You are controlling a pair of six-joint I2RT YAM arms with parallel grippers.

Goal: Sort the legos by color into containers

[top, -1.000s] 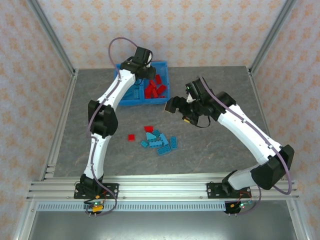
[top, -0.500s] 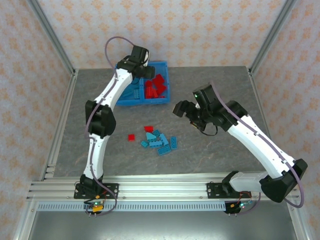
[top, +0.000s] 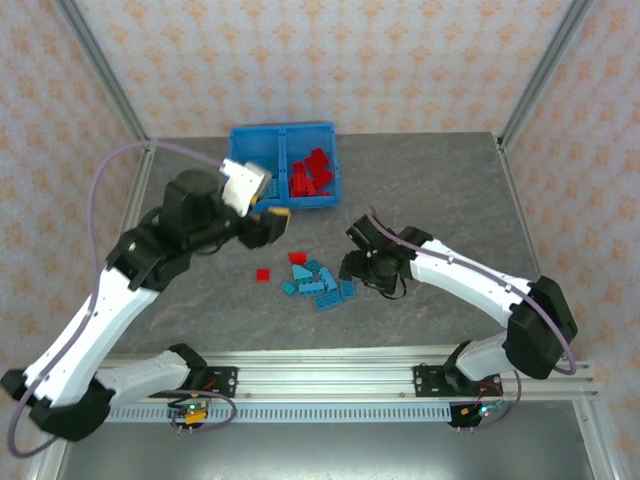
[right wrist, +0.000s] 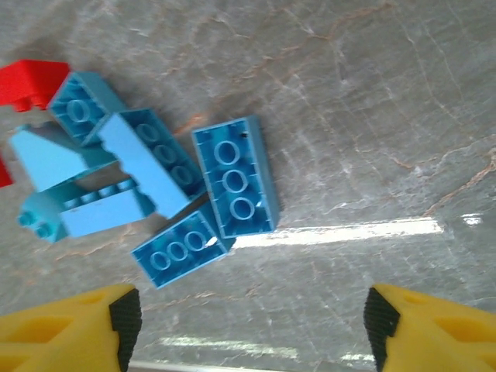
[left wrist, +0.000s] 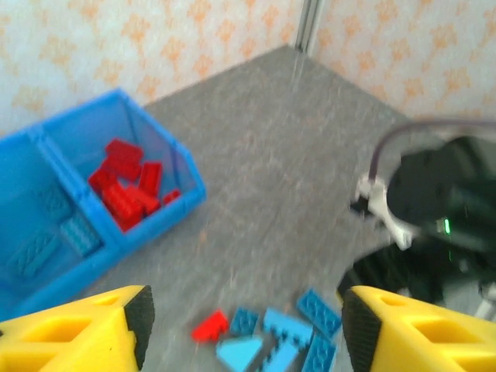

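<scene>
The containers are two halves of one blue bin (top: 284,129) at the back of the table; red legos (top: 315,172) lie in its right half. The left wrist view shows the bin (left wrist: 139,236) with red legos (left wrist: 128,182) on the right and blue ones (left wrist: 58,232) on the left. A loose pile of blue legos (top: 320,280) and two red ones (top: 263,274) lie mid-table. My left gripper (top: 275,222) hovers between bin and pile, open and empty (left wrist: 244,333). My right gripper (top: 352,265) is open just right of the pile, with blue bricks (right wrist: 232,186) ahead of its fingers (right wrist: 252,325).
Grey stone-patterned tabletop (top: 420,180) with bare room right of the bin and toward the near edge. Metal frame posts (top: 522,100) stand at the back corners. The right arm's black wrist (left wrist: 442,225) sits close to the pile's right side.
The left arm has swung back from over the bin toward the table's middle, and its gripper has opened. The right gripper has come down from beside the bin to the pile.
</scene>
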